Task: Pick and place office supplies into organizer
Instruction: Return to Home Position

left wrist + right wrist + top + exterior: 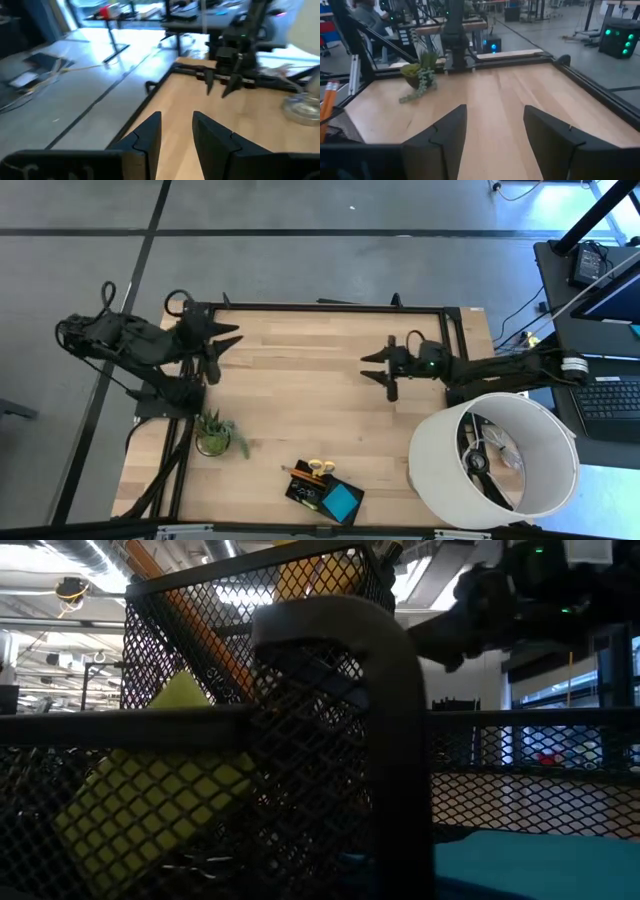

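**Homing both arms, supplies stowed**

I judge the sorting done. The organizer (305, 490) sits at the worktop's (300, 400) front edge, between plant (215, 433) and lampshade (530, 440), with the blue pad (342, 501) and scissors (320, 469) in it. To home well, I'd draw each arm straight back: the left arm (130, 340) past the plant, the right arm (490, 368) past the lampshade. The left jaws are parted a little and the right jaws wider. Both hold and touch nothing.

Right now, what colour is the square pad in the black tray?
The pad is bright blue; the high view shows it best.
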`<state>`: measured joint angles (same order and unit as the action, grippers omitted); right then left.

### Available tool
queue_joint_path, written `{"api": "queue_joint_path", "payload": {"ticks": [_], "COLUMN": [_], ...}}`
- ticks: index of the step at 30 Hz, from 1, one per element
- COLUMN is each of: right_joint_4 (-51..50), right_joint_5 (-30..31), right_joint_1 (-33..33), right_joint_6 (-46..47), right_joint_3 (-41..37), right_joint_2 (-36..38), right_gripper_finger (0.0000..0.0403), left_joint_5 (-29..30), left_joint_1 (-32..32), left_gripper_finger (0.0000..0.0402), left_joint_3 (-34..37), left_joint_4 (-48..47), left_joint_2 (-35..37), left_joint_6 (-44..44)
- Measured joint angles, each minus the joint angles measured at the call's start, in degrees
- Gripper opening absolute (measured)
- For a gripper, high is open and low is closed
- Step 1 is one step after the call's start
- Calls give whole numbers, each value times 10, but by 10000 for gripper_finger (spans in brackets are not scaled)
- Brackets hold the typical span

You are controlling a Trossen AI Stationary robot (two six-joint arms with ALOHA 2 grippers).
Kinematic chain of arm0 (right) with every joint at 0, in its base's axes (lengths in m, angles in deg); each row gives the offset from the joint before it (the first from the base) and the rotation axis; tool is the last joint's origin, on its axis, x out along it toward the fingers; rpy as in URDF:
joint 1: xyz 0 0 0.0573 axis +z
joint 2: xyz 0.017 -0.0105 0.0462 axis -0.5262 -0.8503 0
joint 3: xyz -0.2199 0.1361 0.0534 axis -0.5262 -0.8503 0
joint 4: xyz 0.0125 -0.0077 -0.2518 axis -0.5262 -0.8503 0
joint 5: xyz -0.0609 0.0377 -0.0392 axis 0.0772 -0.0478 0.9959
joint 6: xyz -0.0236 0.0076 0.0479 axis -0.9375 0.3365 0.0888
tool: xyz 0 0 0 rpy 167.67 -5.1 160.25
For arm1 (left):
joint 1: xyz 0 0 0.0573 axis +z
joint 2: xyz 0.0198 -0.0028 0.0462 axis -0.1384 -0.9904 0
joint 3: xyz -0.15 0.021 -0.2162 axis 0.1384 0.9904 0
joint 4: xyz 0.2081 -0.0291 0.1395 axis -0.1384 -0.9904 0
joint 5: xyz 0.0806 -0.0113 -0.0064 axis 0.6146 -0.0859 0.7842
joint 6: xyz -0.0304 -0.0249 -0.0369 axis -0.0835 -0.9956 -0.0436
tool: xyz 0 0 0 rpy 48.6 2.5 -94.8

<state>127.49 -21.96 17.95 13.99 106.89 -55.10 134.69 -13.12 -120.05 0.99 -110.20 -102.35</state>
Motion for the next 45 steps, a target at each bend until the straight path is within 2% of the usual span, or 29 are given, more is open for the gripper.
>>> {"api": "queue_joint_path", "payload": {"ticks": [7, 11, 16, 23, 25, 27, 29, 31, 33, 36, 45], "right_joint_4": [-5, -5, 0, 12, 12, 8, -10, -25, -35, -30, -31], "right_joint_5": [-2, -2, -2, 0, 0, -1, 0, 0, 1, 0, 0], "right_joint_1": [-15, -20, -21, -23, -25, -30, -36, -44, -51, -62, -67], "right_joint_6": [15, 30, 39, 44, 43, 40, 33, 28, 28, 31, 31], "right_joint_3": [-53, -76, -131, -178, -178, -178, -178, -178, -178, -178, -178], "right_joint_2": [92, 133, 183, 257, 273, 287, 299, 309, 314, 318, 317], "right_gripper_finger": [200, 200, 200, 200, 200, 200, 200, 200, 200, 200, 200], "left_joint_5": [-145, -203, -219, -237, -230, -232, -234, -245, -281, -298, -304], "left_joint_1": [79, 133, 177, 187, 187, 187, 187, 187, 187, 187, 187], "left_gripper_finger": [105, 106, 103, 102, 102, 102, 102, 104, 105, 107, 103], "left_joint_3": [221, 317, 421, 540, 561, 565, 577, 599, 613, 640, 763], "left_joint_4": [221, 275, 285, 297, 301, 266, 304, 300, 340, 361, 513], "left_joint_2": [158, 246, 363, 542, 551, 550, 539, 546, 552, 551, 552], "left_joint_6": [128, 158, 151, 136, 130, 129, 124, 120, 112, 111, 99]}}
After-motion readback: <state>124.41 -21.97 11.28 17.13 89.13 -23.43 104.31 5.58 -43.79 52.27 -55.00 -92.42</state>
